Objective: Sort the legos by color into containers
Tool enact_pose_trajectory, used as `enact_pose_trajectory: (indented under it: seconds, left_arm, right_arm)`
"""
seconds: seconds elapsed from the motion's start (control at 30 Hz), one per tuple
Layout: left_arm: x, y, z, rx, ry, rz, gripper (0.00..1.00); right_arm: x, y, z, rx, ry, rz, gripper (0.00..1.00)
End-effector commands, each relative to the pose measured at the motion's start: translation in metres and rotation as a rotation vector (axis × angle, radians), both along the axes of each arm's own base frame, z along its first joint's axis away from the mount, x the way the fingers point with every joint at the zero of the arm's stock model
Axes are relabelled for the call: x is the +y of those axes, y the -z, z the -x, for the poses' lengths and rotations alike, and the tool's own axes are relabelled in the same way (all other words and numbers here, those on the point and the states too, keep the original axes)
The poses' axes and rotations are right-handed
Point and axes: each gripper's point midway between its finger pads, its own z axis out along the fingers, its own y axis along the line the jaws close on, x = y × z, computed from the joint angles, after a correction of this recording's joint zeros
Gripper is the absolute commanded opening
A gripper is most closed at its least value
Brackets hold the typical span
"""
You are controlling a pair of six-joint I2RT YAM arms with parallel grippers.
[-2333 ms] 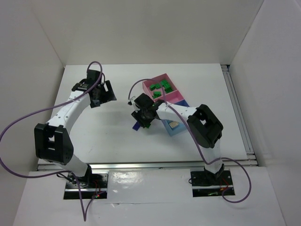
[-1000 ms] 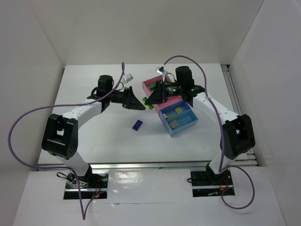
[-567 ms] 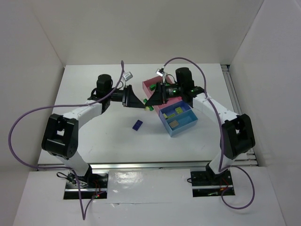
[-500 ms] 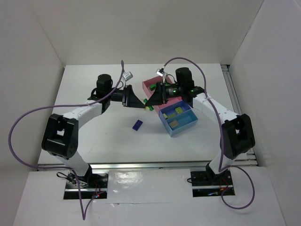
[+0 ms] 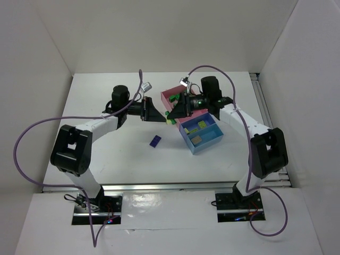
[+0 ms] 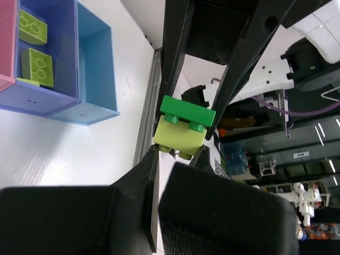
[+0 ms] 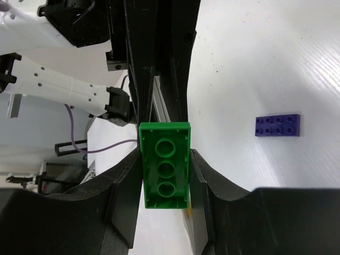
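1. My left gripper is closed on the yellow-green brick. Its two fingers pinch the brick's lower sides.
2. My right gripper is clamped on the dark green brick. That brick's long axis runs across my fingers.
3. The two bricks are stuck together and held in the air, just off the side of the containers that faces my left arm. They lie beside the pink end of the row.
4. The grippers meet nose to nose there. The yellow-green brick is on the left gripper's side of the joint and the dark green one on the right gripper's side.
5. I judge the next move to be a pull apart, each arm drawing back from the joint.
6. The right arm is nearer the containers. The purple brick lies flat on the table, apart from the row on its left-arm side, held by neither gripper.
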Motion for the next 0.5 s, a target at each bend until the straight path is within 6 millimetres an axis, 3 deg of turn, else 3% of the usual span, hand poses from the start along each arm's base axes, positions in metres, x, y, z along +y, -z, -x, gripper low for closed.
enact_pose_trajectory:
  seconds: [0.0,0.27,0.37,0.47]
  left_arm:
    - [0.019,0.008,-0.006,0.029,-0.025,0.003,0.00]
    - [0.034,0.014,-0.016,0.046,-0.098,-0.036,0.00]
    - [0.035,0.017,-0.017,0.051,-0.104,-0.053,0.00]
    - [0.039,0.020,-0.023,0.058,-0.134,-0.078,0.00]
  right_arm:
    - [-0.029,-0.011,-0.024,-0.067,0.074,0.020,0.29]
    - [-0.039,0.004,-0.049,-0.073,0.195,0.113,0.29]
    - [-0.042,0.013,-0.071,-0.074,0.306,0.172,0.29]
    - [-0.046,0.020,-0.111,-0.086,0.484,0.240,0.31]
